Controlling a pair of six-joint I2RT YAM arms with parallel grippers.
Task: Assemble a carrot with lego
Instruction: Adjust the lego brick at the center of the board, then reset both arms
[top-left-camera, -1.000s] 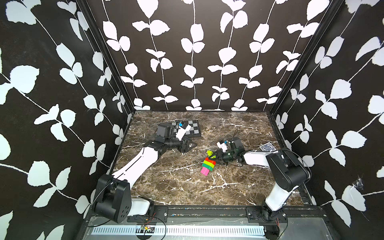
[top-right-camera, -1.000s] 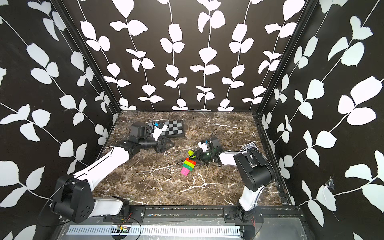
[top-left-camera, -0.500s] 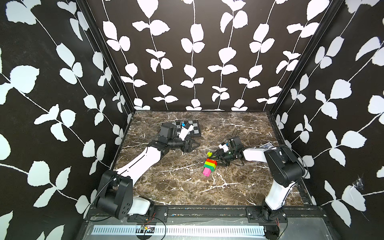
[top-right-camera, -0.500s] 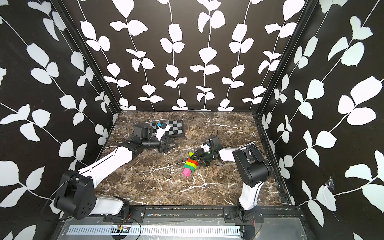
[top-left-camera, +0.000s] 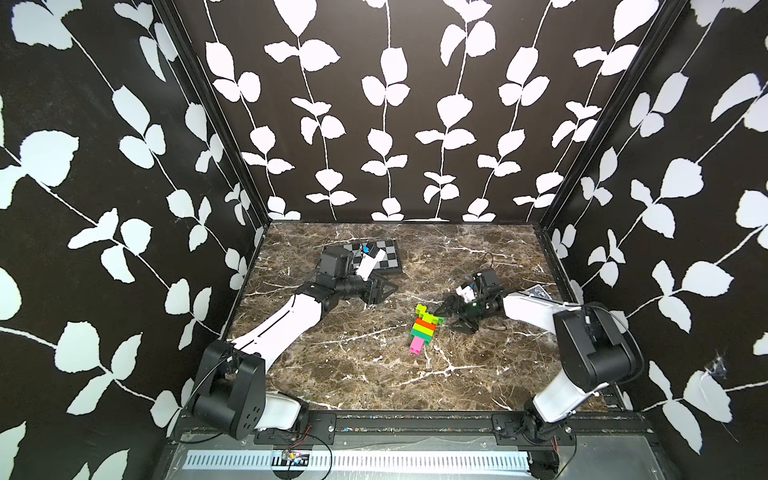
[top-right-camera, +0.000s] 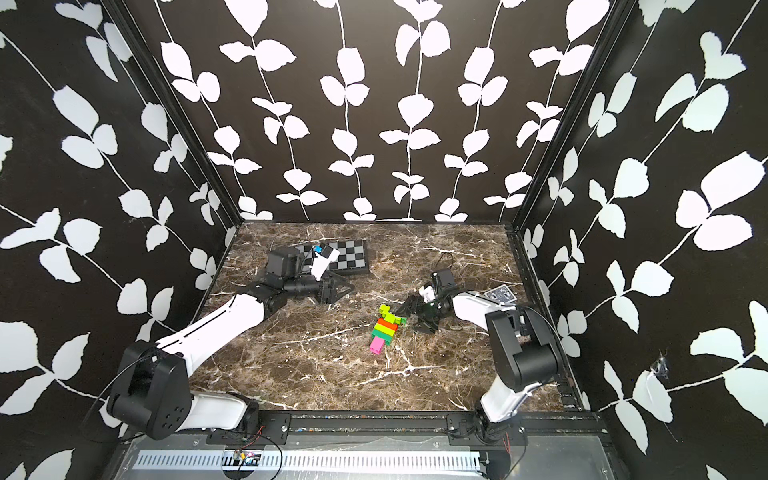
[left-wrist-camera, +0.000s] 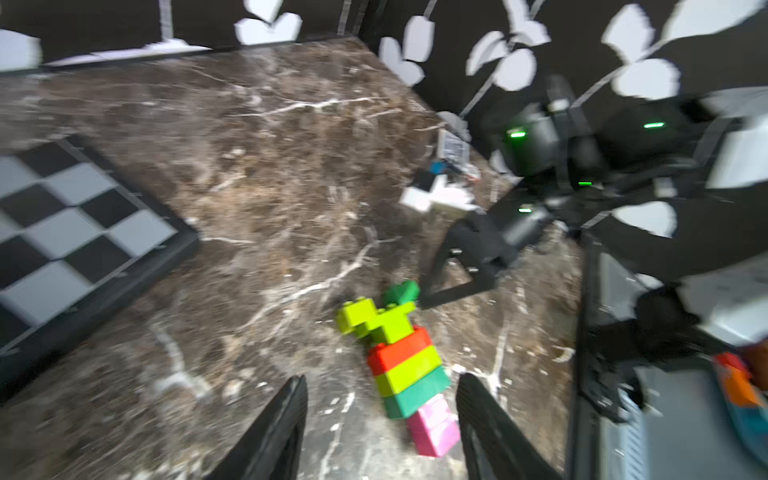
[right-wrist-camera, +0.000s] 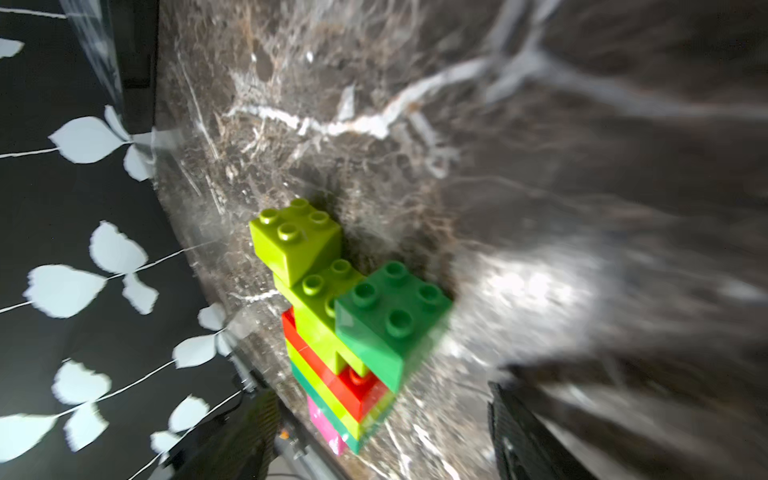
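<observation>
The carrot (top-left-camera: 423, 329) (top-right-camera: 384, 329) lies flat on the marble table, made of lego bricks: lime and green top pieces, red, lime and green bands, and a pink tip towards the front. My right gripper (top-left-camera: 451, 318) (top-right-camera: 414, 318) is open just right of its leafy end, holding nothing. In the right wrist view the carrot (right-wrist-camera: 353, 316) sits ahead of the spread gripper (right-wrist-camera: 382, 395). My left gripper (top-left-camera: 380, 289) (top-right-camera: 332, 289) hovers open and empty, well left and behind. From the left wrist, the carrot (left-wrist-camera: 405, 357) shows beyond the gripper (left-wrist-camera: 382, 384).
A chequered board (top-left-camera: 374, 257) (top-right-camera: 349, 255) (left-wrist-camera: 75, 232) lies at the back left, behind the left wrist. A patterned card (top-left-camera: 538, 291) (top-right-camera: 500, 295) lies near the right wall. Black leaf-patterned walls enclose three sides. The right arm (left-wrist-camera: 469, 257) fills the left wrist view's far side.
My right gripper has opened and let go of the carrot's top end, which now rests on the table. The left arm has shifted slightly to the right.
</observation>
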